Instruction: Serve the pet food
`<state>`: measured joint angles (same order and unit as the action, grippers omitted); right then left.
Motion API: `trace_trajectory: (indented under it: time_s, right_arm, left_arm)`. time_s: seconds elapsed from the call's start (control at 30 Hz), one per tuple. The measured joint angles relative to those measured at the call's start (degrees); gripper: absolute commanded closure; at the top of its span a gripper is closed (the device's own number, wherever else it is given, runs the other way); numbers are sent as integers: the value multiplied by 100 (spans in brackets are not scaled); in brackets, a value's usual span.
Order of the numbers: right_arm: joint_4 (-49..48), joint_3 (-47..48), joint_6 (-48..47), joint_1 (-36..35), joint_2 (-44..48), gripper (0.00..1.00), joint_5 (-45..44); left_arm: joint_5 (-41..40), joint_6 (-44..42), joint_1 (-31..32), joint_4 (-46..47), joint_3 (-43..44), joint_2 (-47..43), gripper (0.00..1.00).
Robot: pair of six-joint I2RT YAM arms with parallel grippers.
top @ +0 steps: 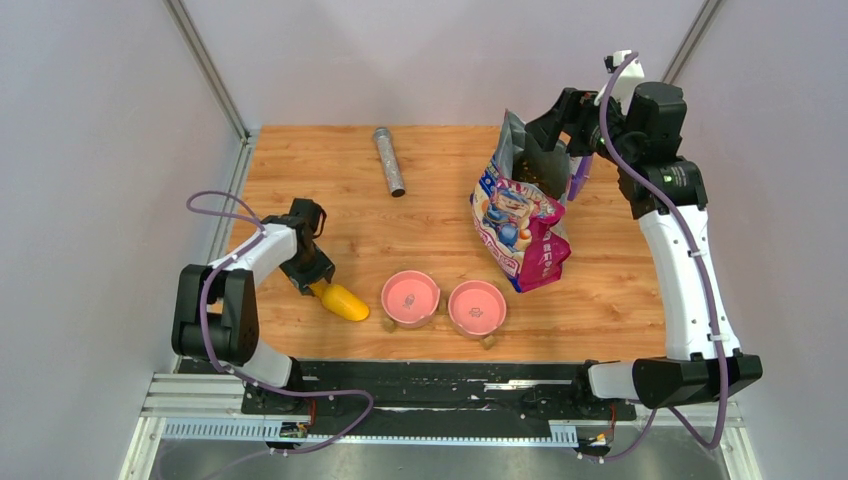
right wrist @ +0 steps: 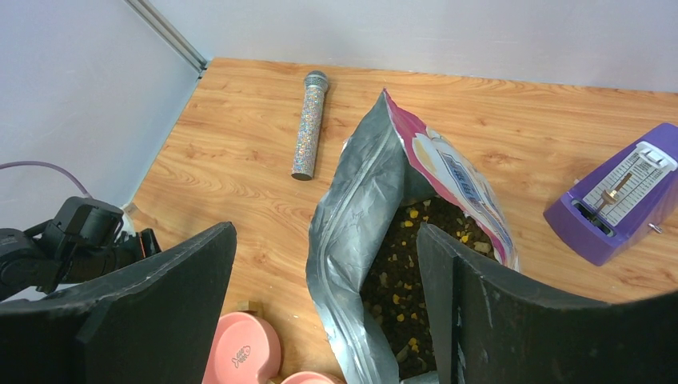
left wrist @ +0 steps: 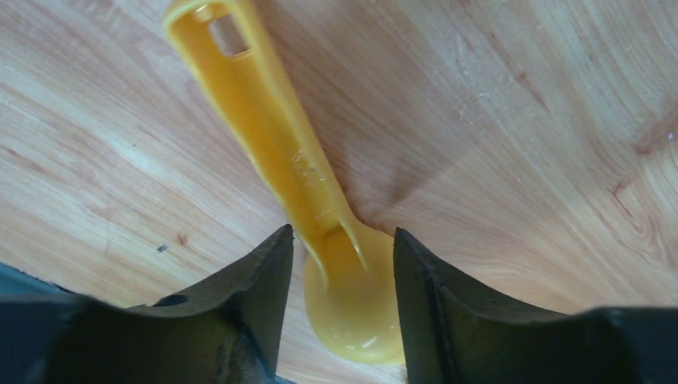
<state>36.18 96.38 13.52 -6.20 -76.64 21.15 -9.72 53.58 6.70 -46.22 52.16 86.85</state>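
The pet food (right wrist: 408,276), dark brown kibble with some yellow bits, lies inside the open purple-pink cat bag (top: 520,220), which stands at the right of the table. My right gripper (top: 548,125) hovers open above the bag's mouth. In the right wrist view (right wrist: 326,228) the bag's silver lip (right wrist: 352,232) sits between its fingers, untouched. The yellow scoop (top: 340,300) lies on the table left of two pink bowls (top: 410,298) (top: 477,307). My left gripper (left wrist: 342,234) is open and low, straddling the scoop's handle just by the cup (left wrist: 352,304), with a gap at the left finger.
A glittery silver tube (top: 388,160) lies at the back centre. A purple metronome (right wrist: 620,196) stands behind the bag at the right. Grey walls and metal frame posts close in the table's back and sides. The bowls sit near the front edge.
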Motion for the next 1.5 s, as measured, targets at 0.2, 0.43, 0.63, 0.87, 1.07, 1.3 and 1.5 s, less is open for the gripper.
trace_trajectory:
  time_s: [0.2, 0.43, 0.63, 0.87, 1.07, 1.3, 1.5]
  right_arm:
    - [7, 0, -2, 0, 59, 17, -7]
    - [7, 0, 20, 0, 109, 16, -7]
    - [4, -15, 94, -9, 109, 11, 50]
    - [-149, -225, 105, -393, 118, 9, 345]
    - [-588, -415, 164, -1322, 90, 7, 654]
    - [-1204, -704, 210, -2238, -330, 10, 1088]
    - [-1672, -981, 332, -2312, -723, 18, 1945]
  left_arm:
    - [39, 42, 0, 393, -282, 197, 56]
    - [133, -70, -4, 645, -295, 144, 100]
    - [542, -520, 24, 1080, -179, -109, 100]
    - [1241, -1390, 256, 1661, 951, -798, 100]
    - [2592, -1910, 409, 2811, 1917, -1058, 100]
    - [4162, -1985, 682, 4454, 2566, -1049, 100]
    - [5224, -1670, 791, 5685, 2973, -975, 100]
